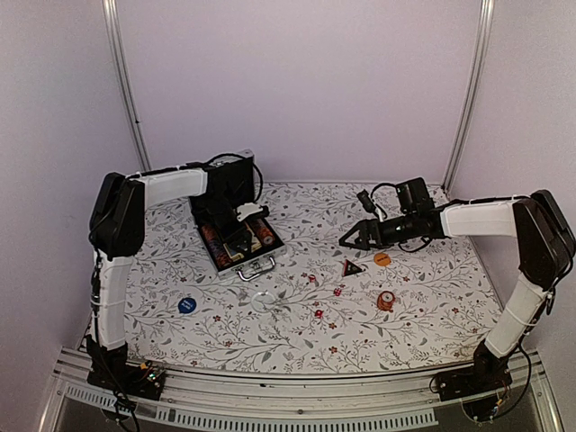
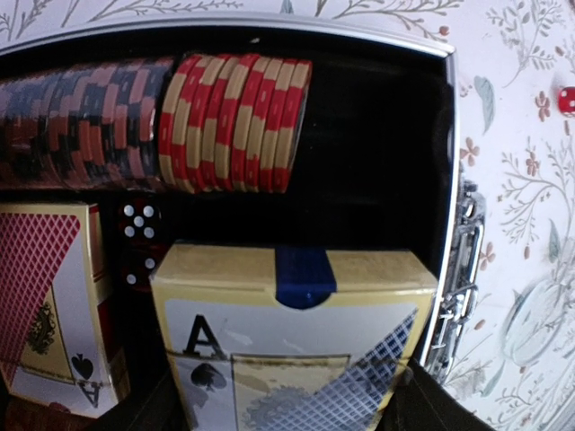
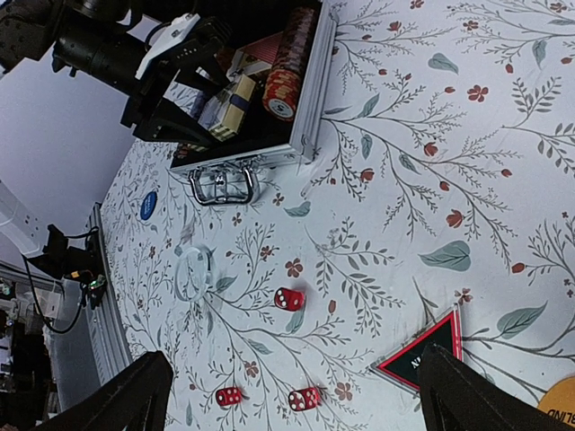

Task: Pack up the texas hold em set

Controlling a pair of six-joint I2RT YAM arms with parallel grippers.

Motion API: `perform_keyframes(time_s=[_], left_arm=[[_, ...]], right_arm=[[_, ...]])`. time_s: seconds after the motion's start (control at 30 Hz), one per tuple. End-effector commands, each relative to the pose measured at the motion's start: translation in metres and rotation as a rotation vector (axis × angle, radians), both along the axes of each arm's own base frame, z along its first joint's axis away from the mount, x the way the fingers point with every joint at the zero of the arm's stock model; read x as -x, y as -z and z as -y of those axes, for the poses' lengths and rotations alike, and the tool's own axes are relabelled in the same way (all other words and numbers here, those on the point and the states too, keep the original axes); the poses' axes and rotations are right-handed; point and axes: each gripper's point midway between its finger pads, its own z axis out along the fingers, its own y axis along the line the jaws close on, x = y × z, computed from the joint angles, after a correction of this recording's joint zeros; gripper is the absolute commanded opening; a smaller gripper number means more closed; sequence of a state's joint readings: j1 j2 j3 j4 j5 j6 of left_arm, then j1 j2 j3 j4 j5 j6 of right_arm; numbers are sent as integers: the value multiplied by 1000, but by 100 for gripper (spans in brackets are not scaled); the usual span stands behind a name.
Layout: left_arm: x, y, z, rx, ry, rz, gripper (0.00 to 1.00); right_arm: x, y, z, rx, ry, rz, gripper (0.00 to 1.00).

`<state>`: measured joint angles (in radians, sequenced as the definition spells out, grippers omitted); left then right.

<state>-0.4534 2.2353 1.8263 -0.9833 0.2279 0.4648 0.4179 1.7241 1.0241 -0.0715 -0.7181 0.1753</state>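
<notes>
Cream cardboard with a blue tab made up the card deck, pinched at its sides by the left gripper low over the open briefcase. The deck's face carried a black "A" above a spade, and no other lettering on it could be read. Beside it on the black lining lay a red-backed second deck with its own "A" and spade. Dark red dice sat between the two decks, and behind them ran a row of red-and-cream chips.

The right wrist view showed the chrome handle whole, along with three loose dice on the floral cloth. It also showed the triangular token, whose white lettering was partly hidden by the gripper's jaw. The right gripper hung above that token, jaws spread wide and holding nothing.

The overhead view showed an orange round piece near the right arm. It also showed a blue round token, its writing illegible, well apart on the left.
</notes>
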Motion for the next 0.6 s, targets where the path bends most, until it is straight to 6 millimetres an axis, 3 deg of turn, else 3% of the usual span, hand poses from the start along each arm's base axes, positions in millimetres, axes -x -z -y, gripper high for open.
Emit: perform_keyframes(time_s=[0.0, 0.17, 0.57], left_arm=[[9, 8, -2, -23, -40, -70, 56], [8, 13, -6, -49, -58, -76, 59], [7, 0, -2, -23, -69, -66, 72]], right_arm=[[-7, -7, -3, -12, -10, 16, 99], [-7, -5, -4, -11, -11, 12, 99], [-6, 0, -3, -4, -9, 3, 99]])
